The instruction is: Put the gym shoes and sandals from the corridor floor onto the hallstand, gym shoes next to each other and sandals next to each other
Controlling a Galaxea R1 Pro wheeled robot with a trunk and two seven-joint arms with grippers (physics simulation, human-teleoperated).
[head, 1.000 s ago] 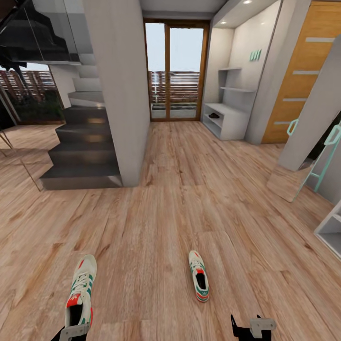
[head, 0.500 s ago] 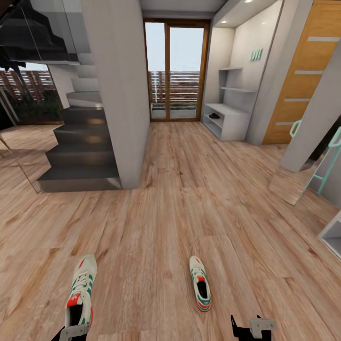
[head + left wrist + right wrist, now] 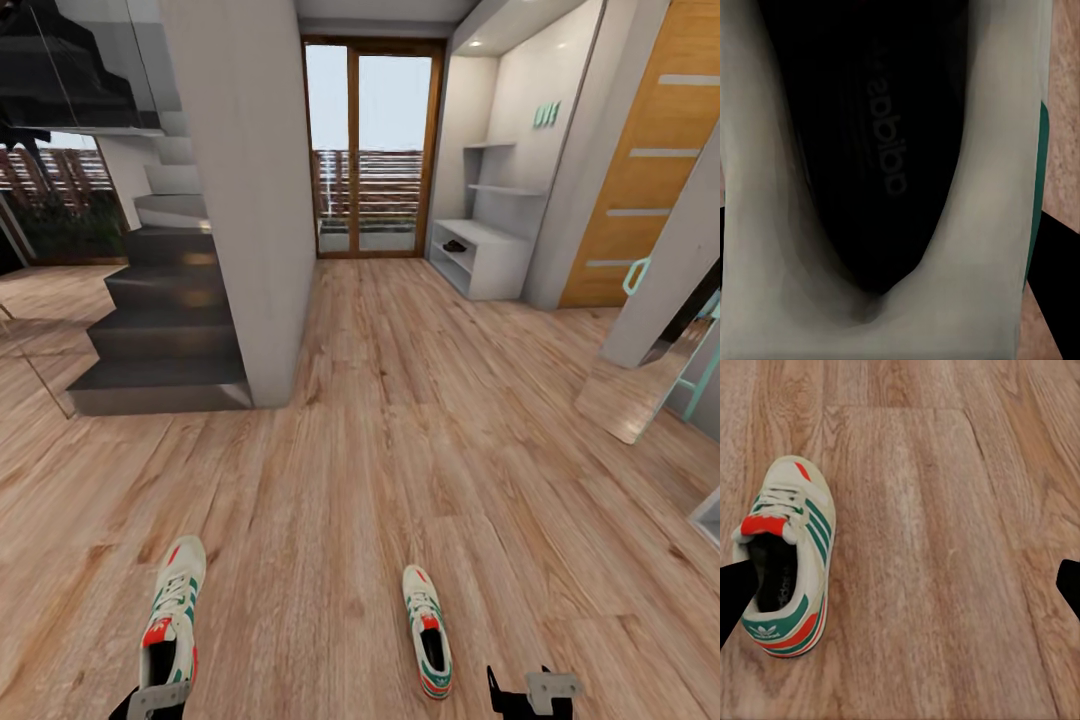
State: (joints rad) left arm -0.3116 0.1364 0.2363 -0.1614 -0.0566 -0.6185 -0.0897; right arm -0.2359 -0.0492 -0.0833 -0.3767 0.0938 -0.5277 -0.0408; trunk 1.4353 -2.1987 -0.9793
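Note:
One gym shoe (image 3: 170, 625), white with green stripes and a red-orange tongue patch, hangs toe-forward in my left gripper (image 3: 155, 702), which is shut on its heel end. In the left wrist view the shoe's dark insole (image 3: 881, 142) is very close, with a black finger (image 3: 1054, 289) beside it. The second gym shoe (image 3: 427, 630) (image 3: 786, 562) lies on the corridor floor (image 3: 400, 420), just left of and ahead of my right gripper (image 3: 530, 695). That gripper is open, fingers (image 3: 735, 592) wide apart. The hallstand (image 3: 490, 255) stands far ahead on the right, with a small dark item (image 3: 453, 245) on the shelf under its bench top.
A dark staircase (image 3: 160, 330) and a grey pillar wall (image 3: 250, 200) stand ahead on the left. A glass door (image 3: 370, 150) closes the corridor's end. On the right are a wooden door (image 3: 650, 170), a leaning mirror (image 3: 650, 370) and a pale shelf unit (image 3: 708, 515).
The whole view has advanced along the corridor, so the floor shoe sits lower in the picture. The held shoe and both grippers keep their places in the frame.

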